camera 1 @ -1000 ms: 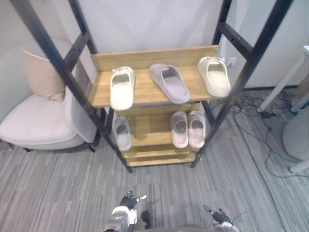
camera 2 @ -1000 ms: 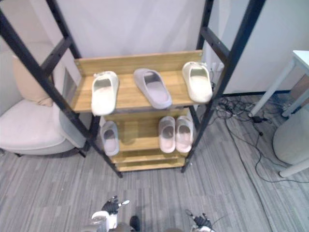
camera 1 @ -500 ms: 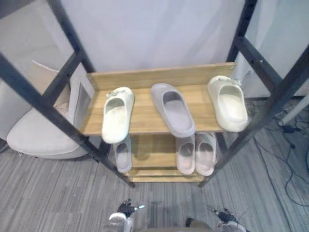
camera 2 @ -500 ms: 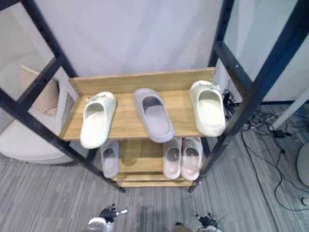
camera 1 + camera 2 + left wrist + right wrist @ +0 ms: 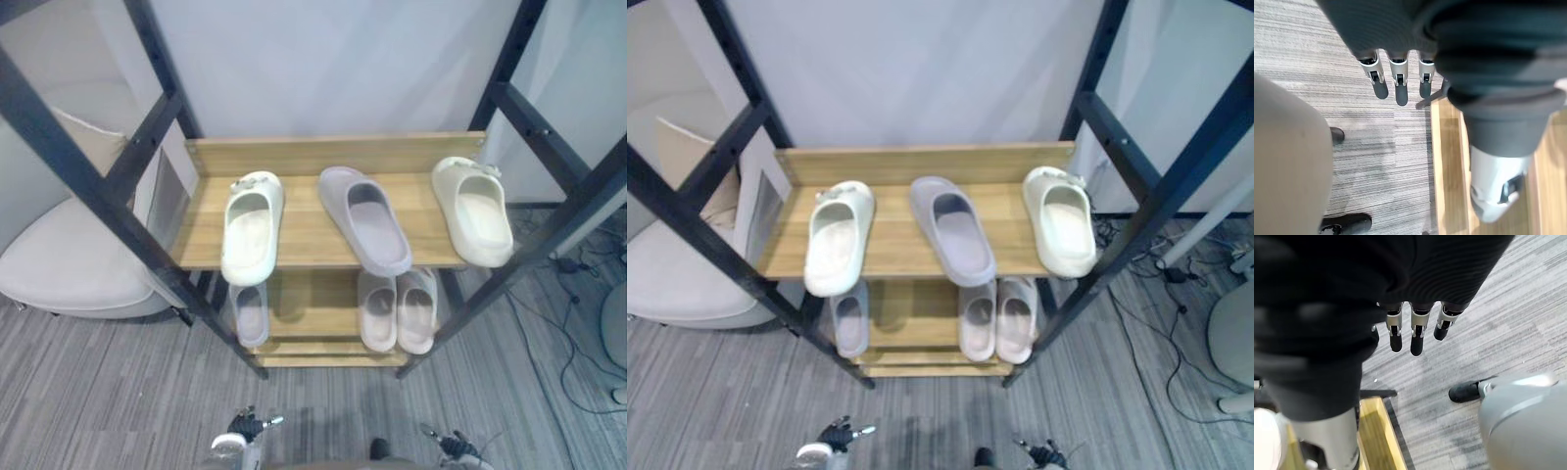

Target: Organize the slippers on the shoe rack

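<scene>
The shoe rack point(image 5: 304, 157) has wooden shelves in a black frame. Its upper shelf carries a cream slipper point(image 5: 250, 227) at the left, a grey slipper point(image 5: 367, 220) in the middle lying slightly askew, and a second cream slipper point(image 5: 474, 211) at the right. On the lower shelf a grey slipper point(image 5: 249, 313) sits at the left and two pink slippers point(image 5: 376, 309) point(image 5: 416, 309) lie side by side at the right. My left hand point(image 5: 240, 436) and right hand point(image 5: 453, 448) hang low before the rack. Both hands have straight fingers point(image 5: 1396, 90) point(image 5: 1418, 338) over the carpet, holding nothing.
A pale armchair point(image 5: 69, 274) with a beige cushion point(image 5: 98, 147) stands just left of the rack. Cables point(image 5: 578, 333) trail over the grey carpet at the right, near a white rounded base point(image 5: 1234, 343). The rack's slanted black posts point(image 5: 88, 166) reach forward on both sides.
The camera has moved closer to the rack and shifted, so the shelves look larger. The slippers lie as before. Both hands stay low.
</scene>
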You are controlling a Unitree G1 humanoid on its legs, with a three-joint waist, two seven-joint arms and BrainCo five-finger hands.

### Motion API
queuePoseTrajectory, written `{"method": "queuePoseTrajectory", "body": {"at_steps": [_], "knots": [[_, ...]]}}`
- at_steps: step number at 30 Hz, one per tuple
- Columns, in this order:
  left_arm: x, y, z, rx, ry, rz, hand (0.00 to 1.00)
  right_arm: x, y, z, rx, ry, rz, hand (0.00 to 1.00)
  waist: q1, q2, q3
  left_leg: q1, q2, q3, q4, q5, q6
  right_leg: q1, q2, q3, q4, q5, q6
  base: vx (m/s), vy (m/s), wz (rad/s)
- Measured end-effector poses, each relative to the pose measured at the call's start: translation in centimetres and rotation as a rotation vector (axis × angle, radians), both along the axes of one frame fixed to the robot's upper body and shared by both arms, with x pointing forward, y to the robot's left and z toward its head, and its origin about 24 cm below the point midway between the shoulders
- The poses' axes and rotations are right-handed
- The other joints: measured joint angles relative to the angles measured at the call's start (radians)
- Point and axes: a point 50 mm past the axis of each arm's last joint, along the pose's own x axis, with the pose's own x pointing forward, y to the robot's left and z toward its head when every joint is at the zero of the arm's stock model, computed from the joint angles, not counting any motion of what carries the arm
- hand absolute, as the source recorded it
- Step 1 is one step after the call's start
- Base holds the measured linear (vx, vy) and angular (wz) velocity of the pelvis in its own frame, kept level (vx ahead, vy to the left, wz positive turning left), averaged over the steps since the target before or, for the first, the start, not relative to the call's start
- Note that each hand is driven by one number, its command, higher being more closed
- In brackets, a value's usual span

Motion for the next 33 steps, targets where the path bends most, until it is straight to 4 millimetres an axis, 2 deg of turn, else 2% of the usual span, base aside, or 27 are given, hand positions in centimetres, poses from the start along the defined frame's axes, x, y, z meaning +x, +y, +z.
{"method": "queuePoseTrajectory", "body": {"at_steps": [3, 5, 6, 7, 8, 9, 10, 12, 13, 14, 15, 16, 17, 19, 25, 33], "knots": [[-0.1, 0.3, 0.0, 0.017, 0.003, 0.001, 0.0, 0.9, -0.2, 0.5, -0.037, -0.036, 0.013, 0.0, -0.004, -0.001, 0.001, 0.001, 0.005, 0.001, -0.021, -0.003, 0.002, -0.001, 0.004, -0.001, -0.013, 0.019, 0.001, -0.13, 0.007, 0.05], [0.0, 0.4, 0.1, 0.032, -0.002, -0.001, 0.0, 2.2, -0.9, 2.1, -0.109, -0.164, 0.042, 0.0, -0.005, -0.006, 0.008, -0.002, 0.012, 0.017, -0.039, -0.012, 0.0, -0.002, 0.007, 0.016, -0.044, 0.05, -0.003, -0.17, -0.018, -0.18], [0.0, 0.4, 0.1, 0.032, -0.002, -0.002, 0.0, 2.4, -1.0, 2.3, -0.116, -0.18, 0.045, 0.0, -0.005, -0.007, 0.008, -0.003, 0.012, 0.02, -0.039, -0.013, -0.001, -0.003, 0.007, 0.018, -0.046, 0.052, -0.004, -0.18, -0.025, -0.49], [0.0, 0.3, 0.1, 0.039, 0.0, -0.023, 0.0, 3.8, -1.6, 4.5, -0.192, -0.302, 0.082, 0.0, -0.011, -0.006, 0.007, -0.004, 0.013, 0.046, -0.036, -0.023, -0.007, -0.016, 0.01, 0.042, -0.051, 0.059, -0.001, -0.11, -0.016, -0.41], [0.0, 0.3, 0.1, 0.04, 0.0, -0.031, 0.0, 3.9, -1.7, 5.0, -0.208, -0.331, 0.087, 0.0, -0.013, -0.006, 0.007, -0.005, 0.013, 0.052, -0.036, -0.024, -0.006, -0.02, 0.012, 0.048, -0.051, 0.061, -0.001, -0.14, -0.028, -0.49], [-0.1, 0.1, 0.0, 0.045, 0.004, -0.053, 0.0, 4.3, -2.1, 6.9, -0.268, -0.414, 0.121, 0.0, -0.019, -0.008, 0.004, -0.017, 0.014, 0.058, -0.036, -0.024, -0.007, -0.036, 0.014, 0.056, -0.051, 0.066, -0.001, -0.05, -0.015, -0.18], [-0.1, 0.1, 0.0, 0.045, 0.005, -0.056, 0.0, 4.3, -2.1, 7.3, -0.279, -0.43, 0.126, 0.0, -0.022, -0.003, 0.0, -0.019, 0.015, 0.059, -0.036, -0.024, -0.008, -0.039, 0.014, 0.057, -0.051, 0.067, -0.001, -0.03, -0.026, -0.14], [-0.4, -0.2, -0.1, 0.044, 0.012, -0.072, 0.0, 4.3, -2.6, 11.4, -0.402, -0.575, 0.18, 0.0, -0.042, 0.005, -0.003, -0.021, 0.025, 0.061, -0.038, -0.023, -0.017, -0.045, 0.025, 0.061, -0.05, 0.069, -0.004, 0.02, -0.042, -0.06], [-0.4, -0.2, -0.1, 0.043, 0.012, -0.072, 0.0, 4.3, -2.6, 11.8, -0.416, -0.587, 0.186, 0.0, -0.042, 0.01, -0.006, -0.02, 0.027, 0.063, -0.038, -0.022, -0.021, -0.045, 0.027, 0.062, -0.05, 0.069, -0.004, 0.04, -0.054, -0.18], [-0.6, -0.3, -0.1, 0.042, 0.012, -0.074, 0.0, 4.6, -2.6, 14.4, -0.489, -0.679, 0.216, 0.0, -0.043, 0.011, -0.007, -0.013, 0.039, 0.076, -0.039, -0.024, -0.031, -0.046, 0.04, 0.073, -0.05, 0.069, -0.004, 0.05, -0.042, -0.21], [-0.6, -0.3, -0.1, 0.043, 0.011, -0.081, 0.0, 4.8, -2.4, 15.5, -0.526, -0.722, 0.235, 0.0, -0.043, 0.015, -0.01, -0.011, 0.044, 0.081, -0.039, -0.025, -0.032, -0.046, 0.045, 0.075, -0.05, 0.07, -0.006, 0.06, -0.05, -0.22], [-0.6, -0.4, -0.1, 0.044, 0.011, -0.084, 0.0, 4.8, -2.4, 15.8, -0.537, -0.732, 0.242, 0.0, -0.044, 0.015, -0.01, -0.01, 0.046, 0.082, -0.039, -0.025, -0.032, -0.047, 0.047, 0.076, -0.05, 0.071, -0.008, 0.06, -0.038, -0.1], [-0.6, -0.6, -0.2, 0.043, 0.013, -0.103, 0.0, 5.3, -2.1, 17.5, -0.587, -0.802, 0.272, 0.0, -0.045, 0.016, -0.01, -0.009, 0.052, 0.083, -0.04, -0.024, -0.031, -0.047, 0.053, 0.075, -0.05, 0.072, -0.013, 0.06, -0.024, -0.05], [-0.5, -0.8, -0.1, 0.044, 0.011, -0.126, 0.0, 5.4, -1.8, 18.5, -0.62, -0.837, 0.297, 0.0, -0.045, 0.018, -0.01, -0.005, 0.053, 0.083, -0.039, -0.022, -0.033, -0.047, 0.056, 0.074, -0.05, 0.071, -0.014, 0.07, -0.009, -0.01], [0.0, -1.7, 0.0, 0.046, -0.011, -0.222, 0.0, 6.3, 0.0, 23.1, -0.696, -1.071, 0.395, 0.0, -0.041, 0.028, -0.006, -0.002, 0.041, 0.077, -0.039, -0.021, -0.032, -0.048, 0.048, 0.073, -0.05, 0.067, -0.012, 0.04, 0.013, 0.01], [0.1, -1.9, 0.0, 0.043, -0.015, -0.243, 0.0, 8.1, 0.5, 25.5, -0.735, -1.208, 0.527, 0.0, -0.04, 0.025, -0.005, -0.01, 0.019, 0.036, -0.039, -0.013, -0.014, -0.038, 0.02, 0.048, -0.05, 0.061, -0.003, -0.02, 0.01, 0.12]]}}
